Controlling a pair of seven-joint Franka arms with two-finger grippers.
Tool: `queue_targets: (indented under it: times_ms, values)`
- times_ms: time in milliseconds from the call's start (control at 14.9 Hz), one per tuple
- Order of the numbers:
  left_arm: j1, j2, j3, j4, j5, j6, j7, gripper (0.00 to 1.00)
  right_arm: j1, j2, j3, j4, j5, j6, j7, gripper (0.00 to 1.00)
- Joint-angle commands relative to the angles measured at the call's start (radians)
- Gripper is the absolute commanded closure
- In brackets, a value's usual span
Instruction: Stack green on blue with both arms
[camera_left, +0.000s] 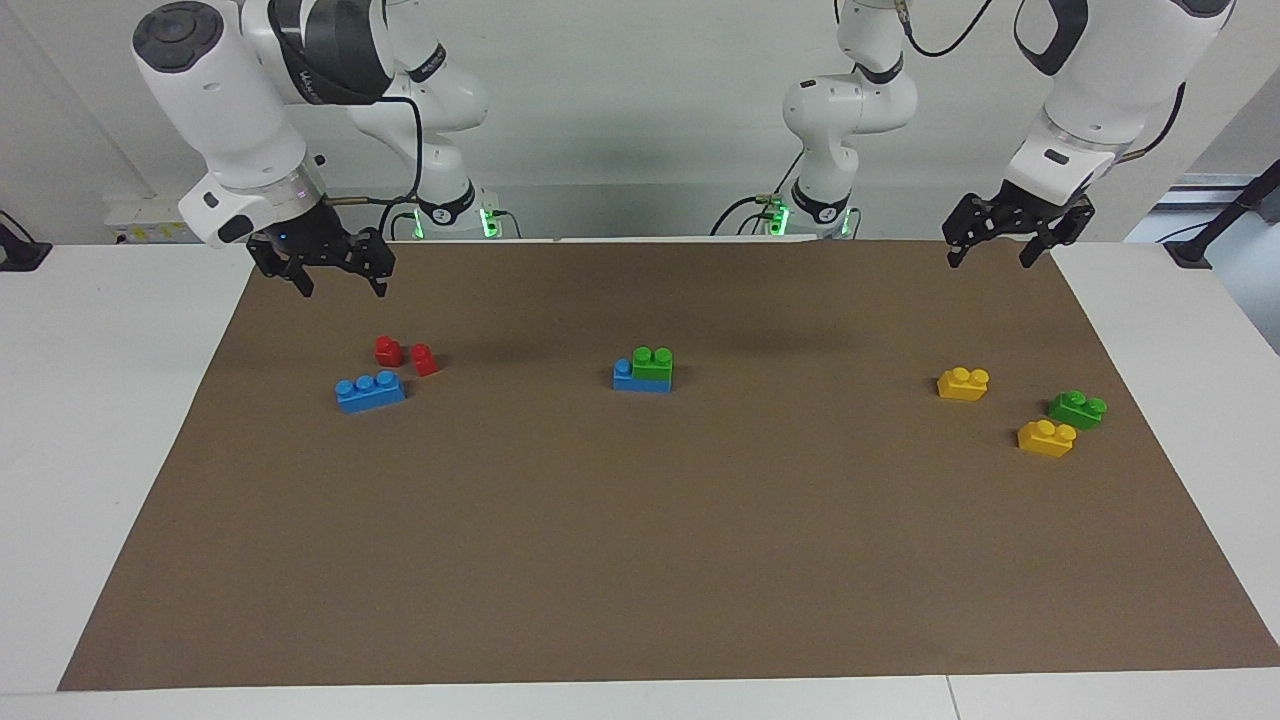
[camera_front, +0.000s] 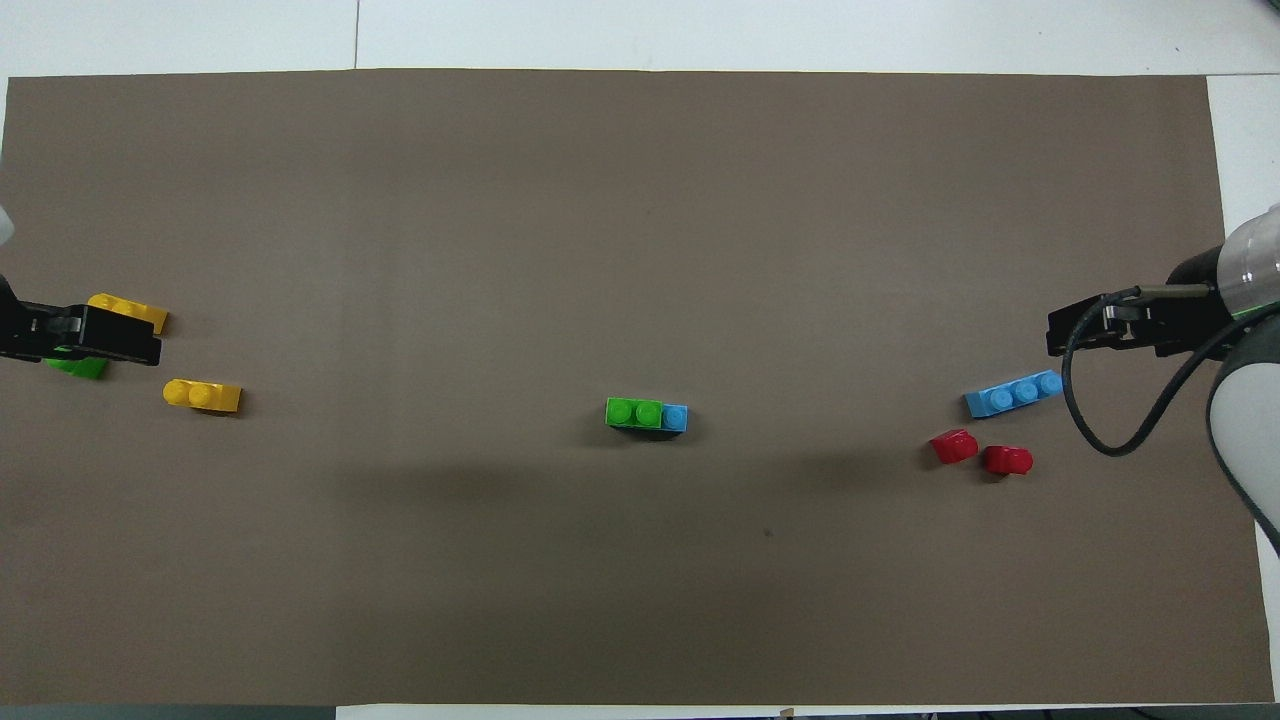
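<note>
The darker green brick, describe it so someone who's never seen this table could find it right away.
On the brown mat, go to the left arm's end, where three small two-stud bricks cluster. The darker green brick sits beside two yellow bricks and is the only green one there, alone on the mat, unlike the brighter green brick stacked on blue mid-mat.

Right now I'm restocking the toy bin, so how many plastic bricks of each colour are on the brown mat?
Light blue three-stud plastic bricks: 2
Green two-stud plastic bricks: 2
Yellow two-stud plastic bricks: 2
Small red plastic bricks: 2
Total: 8
</note>
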Motion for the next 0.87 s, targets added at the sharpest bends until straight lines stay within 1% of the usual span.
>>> queue_targets:
  times_ms: [0, 604, 805]
  values:
    - [-0.002, -0.004, 0.002, 0.008, -0.016, -0.021, 0.02, 0.0, -0.018, 0.011, 0.008, 0.022, -0.023, -0.016, -0.026, 0.02]
    - [-0.001, -0.003, 0.004, 0.011, -0.03, -0.01, 0.018, 0.0, -0.024, 0.014, 0.008, 0.022, -0.021, -0.008, -0.026, 0.02]
    - [-0.002, -0.004, 0.004, 0.01, -0.03, -0.01, 0.02, 0.0, -0.029, 0.014, 0.008, 0.022, -0.021, -0.017, -0.02, 0.0]
